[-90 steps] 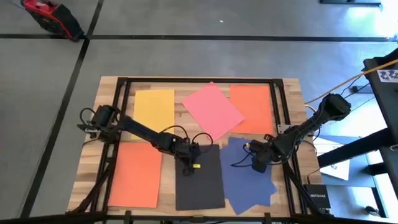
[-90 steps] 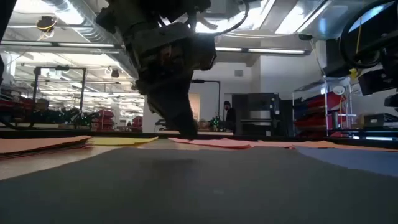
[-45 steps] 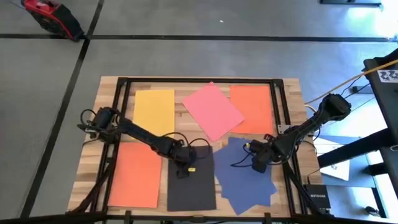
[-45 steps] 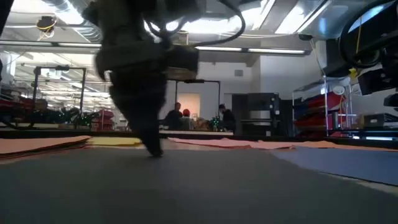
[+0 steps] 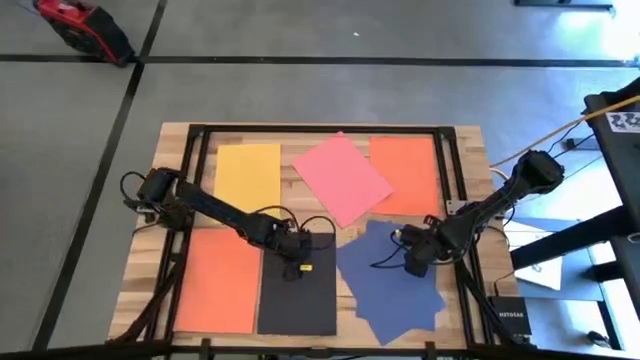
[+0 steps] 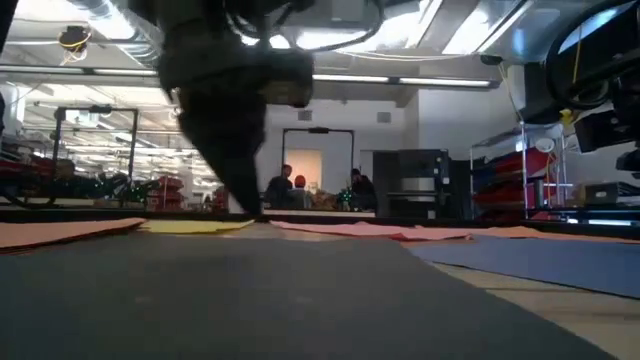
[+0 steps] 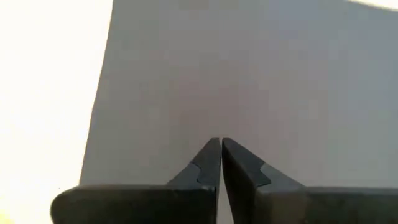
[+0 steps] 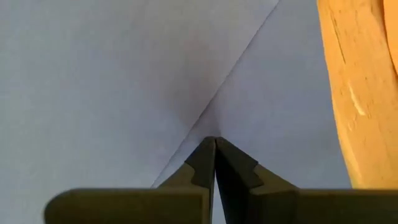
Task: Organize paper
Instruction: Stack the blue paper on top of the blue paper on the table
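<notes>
Pale wooden bench (image 5: 290,190), grey floor around. Coloured paper (image 5: 342,178) lies flat across it. Left gripper (image 5: 297,268) holds closed fingertips just above the black sheet (image 5: 295,308); right gripper (image 5: 409,262), closed and empty, presses the blue sheets (image 5: 385,290).

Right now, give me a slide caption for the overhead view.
Left gripper hovers over the black sheet beside an orange sheet; right gripper rests on dark blue sheets.

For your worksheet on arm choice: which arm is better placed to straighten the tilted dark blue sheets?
Probably the right. Its gripper already presses, jaws shut, on the dark blue sheets, while the left gripper is busy over the black sheet.
</notes>
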